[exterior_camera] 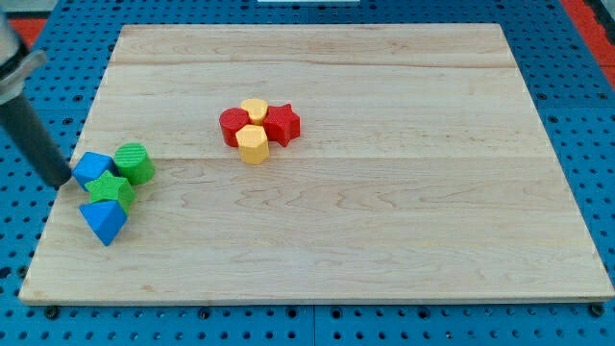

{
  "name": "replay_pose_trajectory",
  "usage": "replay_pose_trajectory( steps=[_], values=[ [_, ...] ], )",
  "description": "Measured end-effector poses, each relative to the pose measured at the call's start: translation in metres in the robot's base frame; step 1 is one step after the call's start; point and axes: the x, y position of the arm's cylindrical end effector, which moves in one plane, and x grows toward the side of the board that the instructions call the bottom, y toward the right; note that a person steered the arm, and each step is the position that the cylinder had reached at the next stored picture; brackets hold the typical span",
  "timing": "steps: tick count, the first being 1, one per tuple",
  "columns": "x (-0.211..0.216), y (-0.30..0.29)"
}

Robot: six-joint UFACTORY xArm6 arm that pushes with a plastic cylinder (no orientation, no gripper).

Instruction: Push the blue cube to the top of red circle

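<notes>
Blue is where my work begins, at the view's left: my tip (63, 181) sits at the left edge of the tabletop (384, 240), touching or just beside the left face of the blue cube (93, 168). I carry no jaws at all, only this dark rod, so nothing opens, closes or grips; contact is all I have. Packed round the cube are a green cylinder (135, 163) just to its right, a green star (110, 188) below it and a second blue block (104, 222), wedge-like, lower still. Further right, near the middle of the board and well apart from this cluster, lies the red circle (233, 127), huddled with a yellow block (254, 110) above, a yellow hexagonal block (252, 144) in front and a red star (282, 124) on its right. I judge the task barely started: the cube must travel right and upward to finish on the far side of the red circle. A straight shove from here would likely drag the green cylinder along, so I would steer the cube up and clear of its neighbours first, keeping my tip centred behind it to stop it spinning away, then arc above the yellow block and ease off early.
</notes>
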Motion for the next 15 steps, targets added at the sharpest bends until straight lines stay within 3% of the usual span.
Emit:
replay_pose_trajectory(
  steps=[1,2,5,10,11,12,13,15],
  values=[
    [0.034,0.011],
    [0.030,0.062],
    [-0.050,0.076],
    [-0.022,0.022],
    [-0.057,0.040],
    [-0.106,0.123],
    [-0.122,0.130],
    [-0.136,0.087]
  ],
)
